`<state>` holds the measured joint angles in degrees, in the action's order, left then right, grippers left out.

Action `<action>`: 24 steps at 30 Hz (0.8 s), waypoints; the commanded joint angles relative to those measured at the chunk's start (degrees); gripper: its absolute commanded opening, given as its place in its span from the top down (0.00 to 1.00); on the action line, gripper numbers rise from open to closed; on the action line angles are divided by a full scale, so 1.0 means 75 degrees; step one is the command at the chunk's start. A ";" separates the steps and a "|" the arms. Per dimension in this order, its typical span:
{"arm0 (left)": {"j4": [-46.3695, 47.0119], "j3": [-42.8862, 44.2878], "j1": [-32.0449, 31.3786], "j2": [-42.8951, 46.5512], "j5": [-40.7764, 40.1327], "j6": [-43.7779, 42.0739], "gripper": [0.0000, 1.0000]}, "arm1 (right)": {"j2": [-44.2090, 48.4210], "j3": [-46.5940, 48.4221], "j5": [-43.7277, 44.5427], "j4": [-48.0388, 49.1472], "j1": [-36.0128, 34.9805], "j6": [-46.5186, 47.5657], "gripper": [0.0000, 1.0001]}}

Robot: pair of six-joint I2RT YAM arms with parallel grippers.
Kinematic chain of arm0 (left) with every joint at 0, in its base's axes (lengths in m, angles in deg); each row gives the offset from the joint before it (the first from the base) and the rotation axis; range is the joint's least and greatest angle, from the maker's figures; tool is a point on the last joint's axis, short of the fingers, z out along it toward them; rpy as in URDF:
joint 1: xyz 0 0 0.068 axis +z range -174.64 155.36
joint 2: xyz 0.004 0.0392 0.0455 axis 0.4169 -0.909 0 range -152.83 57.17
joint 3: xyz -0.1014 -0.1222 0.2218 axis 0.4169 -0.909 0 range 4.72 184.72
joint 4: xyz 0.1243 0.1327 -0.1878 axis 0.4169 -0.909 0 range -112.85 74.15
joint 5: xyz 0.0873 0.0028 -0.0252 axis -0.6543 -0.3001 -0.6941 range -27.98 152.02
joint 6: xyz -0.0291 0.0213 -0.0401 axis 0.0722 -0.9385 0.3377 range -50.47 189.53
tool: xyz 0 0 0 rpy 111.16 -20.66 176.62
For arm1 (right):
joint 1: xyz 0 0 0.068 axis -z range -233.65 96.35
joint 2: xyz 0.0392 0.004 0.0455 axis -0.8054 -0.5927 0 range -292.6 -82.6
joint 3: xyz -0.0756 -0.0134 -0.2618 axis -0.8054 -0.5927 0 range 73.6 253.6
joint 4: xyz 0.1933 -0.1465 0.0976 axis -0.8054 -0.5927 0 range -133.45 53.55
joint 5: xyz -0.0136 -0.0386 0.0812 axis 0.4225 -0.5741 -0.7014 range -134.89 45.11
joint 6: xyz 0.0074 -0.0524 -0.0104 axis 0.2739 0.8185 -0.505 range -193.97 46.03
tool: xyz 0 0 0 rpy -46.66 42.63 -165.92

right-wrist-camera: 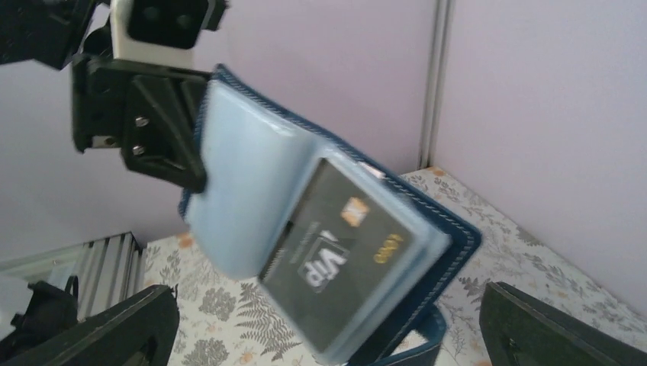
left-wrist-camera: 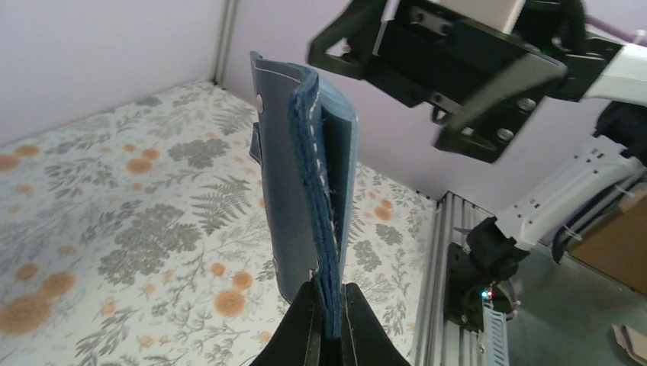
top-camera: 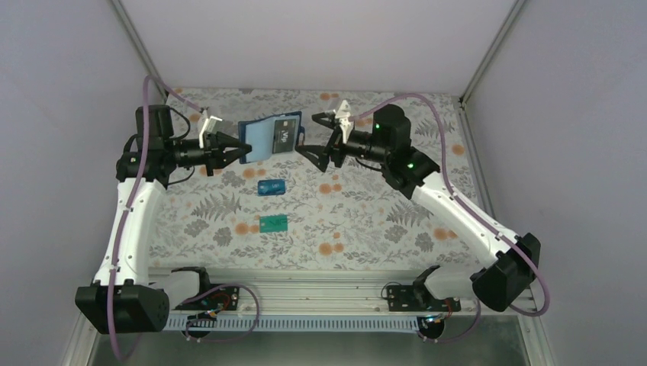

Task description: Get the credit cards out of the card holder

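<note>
My left gripper (top-camera: 238, 148) is shut on the edge of the navy card holder (top-camera: 268, 137) and holds it open above the table; the left wrist view shows it edge-on (left-wrist-camera: 305, 183) between my fingertips (left-wrist-camera: 329, 313). A dark card (right-wrist-camera: 336, 248) marked VIP sits in its pale inner pocket. My right gripper (top-camera: 314, 145) is open just right of the holder, its fingers (right-wrist-camera: 114, 332) wide apart and pointing at it. A bright blue card (top-camera: 271, 187) and a teal-green card (top-camera: 272, 223) lie flat on the table.
The table has a floral cloth (top-camera: 366, 221). Lilac walls close in the back and sides. A metal rail (top-camera: 305, 286) with the arm bases runs along the near edge.
</note>
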<state>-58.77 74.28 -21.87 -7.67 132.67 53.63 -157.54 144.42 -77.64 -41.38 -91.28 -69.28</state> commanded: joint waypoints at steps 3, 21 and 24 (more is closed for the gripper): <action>-0.0347 0.0361 0.0018 0.0195 0.1157 -0.0708 0.98 | -0.0366 0.0106 -0.0467 0.0776 0.0259 -0.1473 0.00; -0.0555 0.0395 0.0018 0.0174 0.1419 -0.0965 0.98 | -0.1128 0.0723 -0.3083 0.0186 0.0247 -0.0853 0.76; -0.0526 0.0400 0.0018 0.0190 0.1351 -0.0931 0.98 | -0.1063 0.0782 -0.2997 -0.0008 0.0247 -0.0699 0.95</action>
<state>-63.55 76.12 -21.87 -7.14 140.70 47.86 -166.43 148.23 -97.95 -39.77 -89.57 -76.86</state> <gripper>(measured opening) 0.048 0.121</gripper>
